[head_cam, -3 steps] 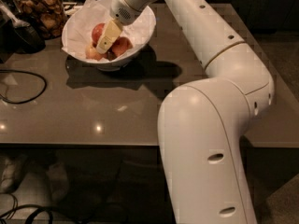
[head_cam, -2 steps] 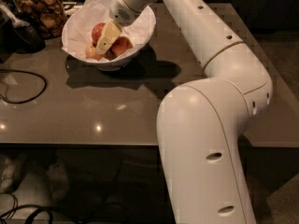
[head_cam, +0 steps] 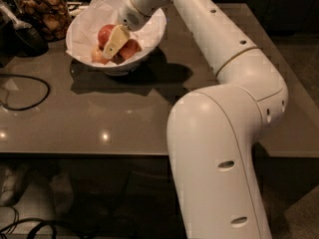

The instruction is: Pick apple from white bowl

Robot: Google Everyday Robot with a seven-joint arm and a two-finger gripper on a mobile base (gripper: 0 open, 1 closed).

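The white bowl stands at the back left of the table, lined with crumpled white paper and holding several apples. My gripper reaches down into the bowl from the right, its cream tip among the fruit. The deep red apple lies just left of the gripper tip and touches it. Another reddish apple lies just right of the tip. A paler apple lies at the bowl's front left. The gripper hides part of the fruit.
A glass jar of brown snacks stands left of the bowl, with a dark object beside it. A black cable loops on the grey table at the left. My white arm spans the right side.
The gripper has edged slightly lower and to the left inside the bowl. The bowl and apples have not visibly moved.
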